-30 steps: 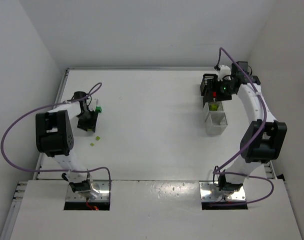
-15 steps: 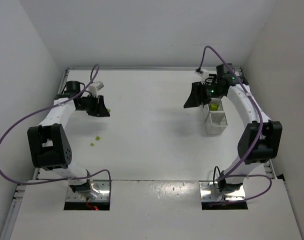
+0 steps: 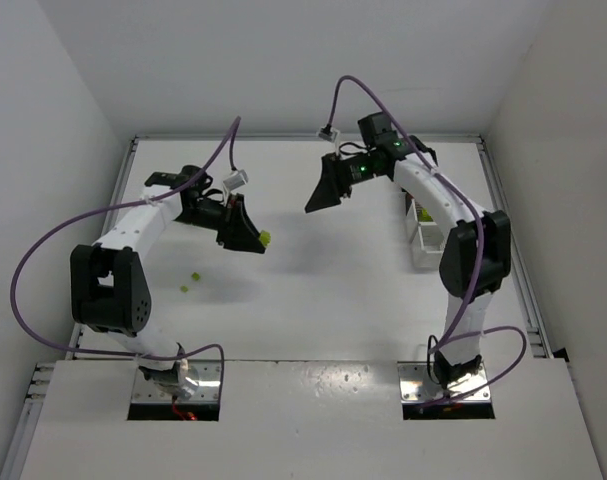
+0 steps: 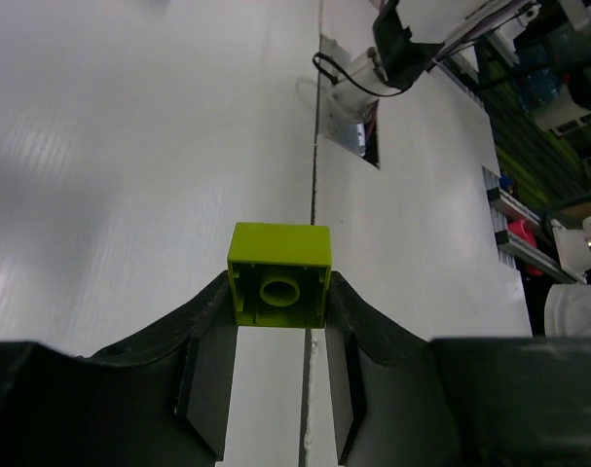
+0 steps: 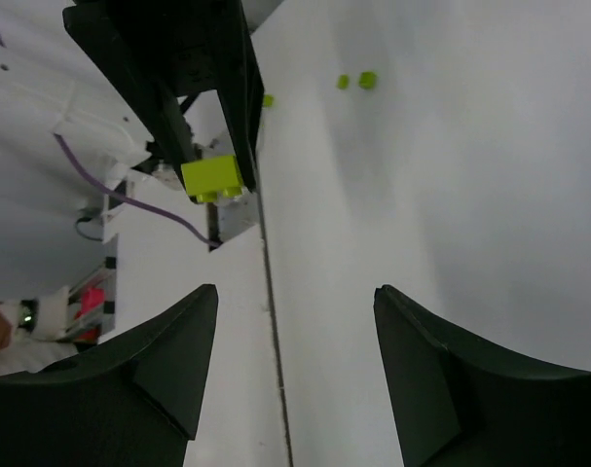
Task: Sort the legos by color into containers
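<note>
Left pincer (image 4: 279, 309): pinching a lime-yellow lego (image 4: 278, 255) between its two black fingers (image 4: 205, 326), one finger pressed to each side face.
Lego, place: held in the air over the worktop (image 3: 313, 300), well to the left of the white containers (image 3: 429, 243) and about halfway across the surface.
Lego, facing: the hollow underside with its single round tube is turned toward the left wrist camera, and the opposite face points away from it.
Lego, long axis: none is clear. The block looks close to square, and its width runs from finger to finger.
Right pincer (image 5: 295, 331): spread wide with nothing between the fingers. It is raised off the surface between the held lego and the white containers, turned toward the lego and apart from it.
Loose legos (image 3: 190, 283): small lime pieces lying flat on the worktop, farther left of the white containers than the held one and nearer the arm bases.
White containers: open-topped, close to the right wall and partly hidden behind the right arm (image 3: 453, 215).
Worktop: white, smooth and slightly glossy, with soft shadows under both arms and a straight seam along its near edge.
Room: plain white walls (image 3: 283, 60) close in the left, far and right sides.
Purple cables (image 3: 28, 260): one loops loosely from each arm.
</note>
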`<control>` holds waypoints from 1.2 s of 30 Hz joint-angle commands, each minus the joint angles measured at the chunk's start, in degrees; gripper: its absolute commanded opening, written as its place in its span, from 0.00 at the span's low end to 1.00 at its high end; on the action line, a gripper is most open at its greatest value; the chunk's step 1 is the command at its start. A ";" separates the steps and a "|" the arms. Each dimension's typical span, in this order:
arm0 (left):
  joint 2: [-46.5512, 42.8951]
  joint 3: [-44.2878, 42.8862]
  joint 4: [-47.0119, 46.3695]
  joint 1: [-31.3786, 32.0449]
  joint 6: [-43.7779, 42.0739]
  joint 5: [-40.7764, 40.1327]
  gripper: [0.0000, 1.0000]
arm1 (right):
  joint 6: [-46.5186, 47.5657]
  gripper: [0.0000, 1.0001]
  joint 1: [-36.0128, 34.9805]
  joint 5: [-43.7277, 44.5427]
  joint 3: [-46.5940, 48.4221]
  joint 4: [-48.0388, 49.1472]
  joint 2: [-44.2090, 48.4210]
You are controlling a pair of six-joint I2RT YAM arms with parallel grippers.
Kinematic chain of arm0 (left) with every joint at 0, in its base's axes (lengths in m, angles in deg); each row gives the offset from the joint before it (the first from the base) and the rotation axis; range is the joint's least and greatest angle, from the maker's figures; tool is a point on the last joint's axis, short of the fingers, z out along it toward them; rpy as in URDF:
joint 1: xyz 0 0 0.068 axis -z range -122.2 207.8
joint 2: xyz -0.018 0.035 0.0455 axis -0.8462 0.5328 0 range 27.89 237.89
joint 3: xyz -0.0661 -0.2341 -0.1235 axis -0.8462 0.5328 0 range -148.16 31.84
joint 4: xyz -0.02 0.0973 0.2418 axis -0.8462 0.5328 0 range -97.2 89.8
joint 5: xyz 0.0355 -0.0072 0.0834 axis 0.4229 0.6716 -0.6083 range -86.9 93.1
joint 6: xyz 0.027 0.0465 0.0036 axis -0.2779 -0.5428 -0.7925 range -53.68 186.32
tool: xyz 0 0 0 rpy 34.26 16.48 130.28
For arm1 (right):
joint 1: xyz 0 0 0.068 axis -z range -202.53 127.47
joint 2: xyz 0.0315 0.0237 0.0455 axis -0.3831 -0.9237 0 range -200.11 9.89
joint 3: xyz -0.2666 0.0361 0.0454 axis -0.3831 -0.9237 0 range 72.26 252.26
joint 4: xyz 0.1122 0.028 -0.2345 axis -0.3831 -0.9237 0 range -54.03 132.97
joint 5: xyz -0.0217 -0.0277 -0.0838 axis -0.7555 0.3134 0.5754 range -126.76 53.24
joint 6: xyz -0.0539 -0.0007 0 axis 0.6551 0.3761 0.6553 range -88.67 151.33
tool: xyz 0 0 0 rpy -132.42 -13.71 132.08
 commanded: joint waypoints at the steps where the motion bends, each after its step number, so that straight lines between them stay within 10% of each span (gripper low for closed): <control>1: -1.50 0.04 4.21 0.46 -9.27 8.29 0.33 | -6.34 0.66 -3.62 -7.61 2.23 6.08 -2.47; 10: -1.50 0.13 1.05 0.46 -6.11 7.77 0.33 | -21.11 0.66 -9.68 -14.83 0.82 19.87 -6.00; 29: -0.45 -0.40 -1.15 0.99 -3.20 7.77 0.33 | -21.12 0.66 -14.79 -12.54 2.57 19.89 -10.83; 36: 0.08 -0.40 -1.76 0.99 -1.80 7.16 0.33 | -19.19 0.41 -15.32 -10.61 3.19 18.66 -10.83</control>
